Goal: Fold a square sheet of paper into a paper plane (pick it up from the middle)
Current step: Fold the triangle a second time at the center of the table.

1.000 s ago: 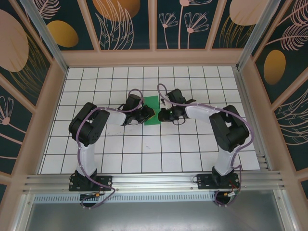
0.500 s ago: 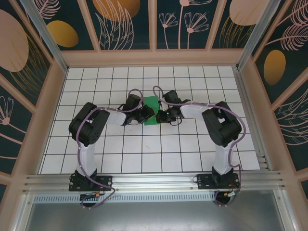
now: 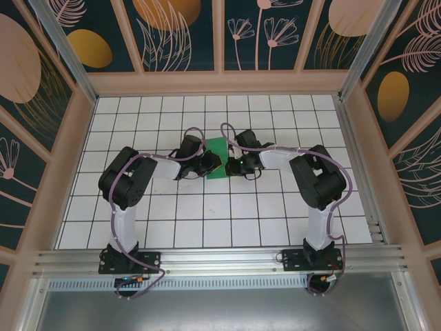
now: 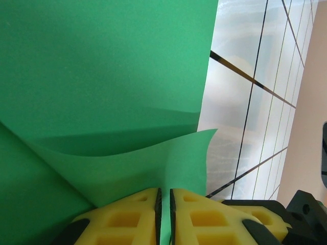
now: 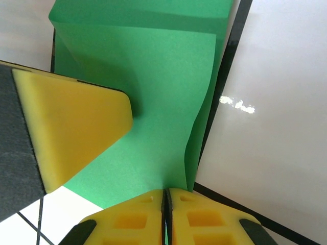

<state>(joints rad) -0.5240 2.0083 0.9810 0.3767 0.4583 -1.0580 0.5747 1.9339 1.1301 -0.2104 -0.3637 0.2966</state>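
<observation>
The square sheet of paper (image 3: 219,152) lies near the middle of the white gridded table (image 3: 207,221), between the two wrists, which come in toward each other from either side. From above it shows as a bright green patch, partly covered at its near corners by the two arms' tips.

The left fingers (image 3: 213,165) are pressed almost together on the paper's near left part. In the left wrist view the yellow fingers (image 4: 122,217) leave only a thin slit, and a curled-up flap of the paper (image 4: 102,76) runs down into that slit, with a flat green layer behind it and a diagonal crease at lower left.

The right fingers (image 3: 232,165) are likewise nearly closed. In the right wrist view the yellow fingers (image 5: 204,219) pinch a raised ridge along the paper's (image 5: 158,102) edge, just beside a black grid line. One yellow left finger (image 5: 66,127) reaches in from the left over the green surface
</observation>
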